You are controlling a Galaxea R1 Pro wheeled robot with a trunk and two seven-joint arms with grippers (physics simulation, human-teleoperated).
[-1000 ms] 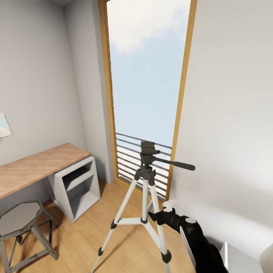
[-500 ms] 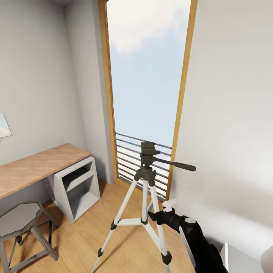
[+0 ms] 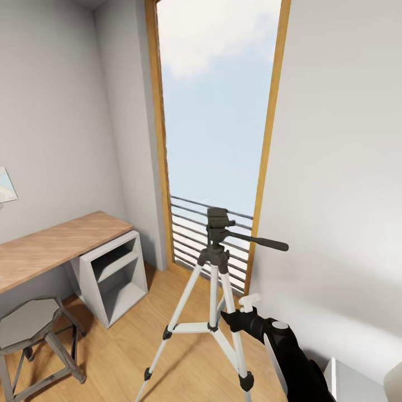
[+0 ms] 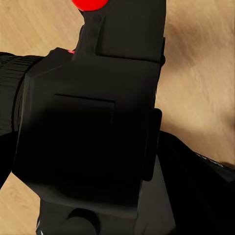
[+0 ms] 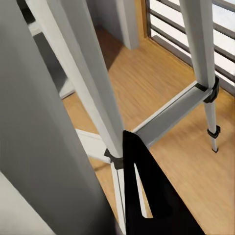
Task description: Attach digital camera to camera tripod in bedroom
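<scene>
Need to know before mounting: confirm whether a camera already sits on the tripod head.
No: in the head view the camera tripod has a bare black head with nothing mounted on it.

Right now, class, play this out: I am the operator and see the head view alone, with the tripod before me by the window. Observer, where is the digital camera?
Observer: In the left wrist view the digital camera sits close before the lens, its red dot showing and wood floor behind it.
Operator: Is the left gripper clamped on it?
Observer: I cannot tell; around the body it is black on black.
Operator: And my right gripper by the camera tripod?
Observer: The right wrist view shows a dark finger beside a silver leg, at the joint where the cross brace meets it.
</scene>
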